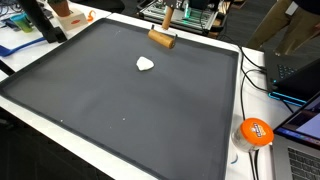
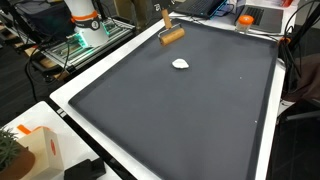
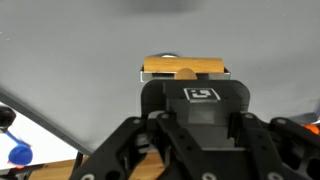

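Wooden roller (image 1: 162,40) is clamped in the closed end effector (image 1: 167,27), so the grasp looks made. It is at the far edge of the dark mat (image 1: 120,110); it is lifted clear. A white lump (image 1: 146,65) lies apart, untouched.

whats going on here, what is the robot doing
The robot's gripper is raised near one edge of a big dark mat. Its jaws are shut, apparently on a wooden roller. The roller is held up, clear of the mat. A small white lump lies by itself on the mat, apart from the roller.
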{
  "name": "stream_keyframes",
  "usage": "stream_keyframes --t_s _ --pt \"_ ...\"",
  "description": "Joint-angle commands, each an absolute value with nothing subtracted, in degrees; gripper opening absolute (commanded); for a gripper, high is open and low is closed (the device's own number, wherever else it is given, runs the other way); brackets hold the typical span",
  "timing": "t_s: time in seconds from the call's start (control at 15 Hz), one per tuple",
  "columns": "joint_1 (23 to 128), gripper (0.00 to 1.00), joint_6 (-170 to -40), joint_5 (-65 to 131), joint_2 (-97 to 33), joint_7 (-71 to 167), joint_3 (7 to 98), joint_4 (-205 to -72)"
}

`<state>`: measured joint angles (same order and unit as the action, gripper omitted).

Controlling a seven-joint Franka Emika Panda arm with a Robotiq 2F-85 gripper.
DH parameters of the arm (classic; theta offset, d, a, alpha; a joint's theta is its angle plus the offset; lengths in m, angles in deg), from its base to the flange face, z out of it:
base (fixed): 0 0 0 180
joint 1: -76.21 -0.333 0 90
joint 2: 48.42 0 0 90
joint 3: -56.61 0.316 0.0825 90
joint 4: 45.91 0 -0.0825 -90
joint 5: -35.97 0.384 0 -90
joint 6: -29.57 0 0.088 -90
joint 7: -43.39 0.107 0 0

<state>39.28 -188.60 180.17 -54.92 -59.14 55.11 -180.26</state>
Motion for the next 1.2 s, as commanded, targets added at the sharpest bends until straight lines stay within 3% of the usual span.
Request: stream_keyframes --t_s 0.0,0.13,0.33,0.53,0.73,0.8,1.13 --pt "23.6 0.22 -185.4 180.1 -57.5 -61.7 39.3 -187.7" --pt "14.8 0.22 -186.2 180.1 -62.9 -65.3 30.3 -192.7" --pt "3.8 0.22 -195.8 180.1 -70.0 -74.4 17.9 -189.4" --pt "0.0 0.22 -205.9 180.0 -74.9 -84.0 16.3 -182.4" --pt "-10.6 0.22 -218.7 180.0 -81.0 -92.3 9.7 -173.4" --pt "-10.1 0.22 -212.5 180.0 -77.2 -94.6 6.4 -174.3" --pt "-18.0 0.22 -213.1 179.9 -79.9 -96.3 -0.5 -165.4"
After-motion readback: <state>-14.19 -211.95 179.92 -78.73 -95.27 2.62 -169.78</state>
